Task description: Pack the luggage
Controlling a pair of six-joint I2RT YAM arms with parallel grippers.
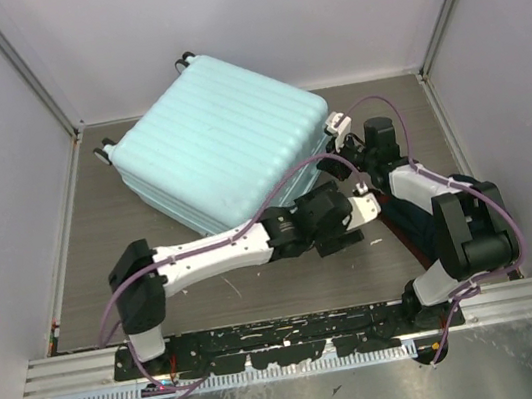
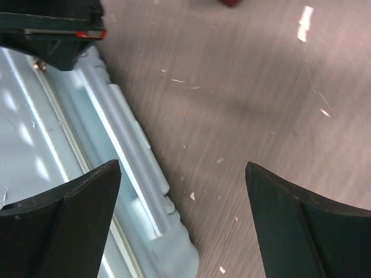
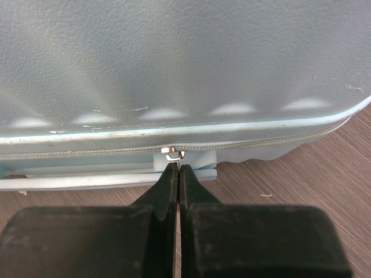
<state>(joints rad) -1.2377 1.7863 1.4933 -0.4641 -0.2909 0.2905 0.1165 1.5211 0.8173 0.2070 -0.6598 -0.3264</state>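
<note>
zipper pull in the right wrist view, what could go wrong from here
1. The right gripper seems to pinch only the end of the small zipper pull, so it may slip free when drawn along the seam.
2. The left gripper is open beside the suitcase, not bracing it, so a tug might drag the suitcase across the table.

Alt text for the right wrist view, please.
The right tool, shut, pinches a small metal zipper pull on the seam of a pale mint hard-shell suitcase that fills the upper frame. Wood-grain table shows beneath.
</note>
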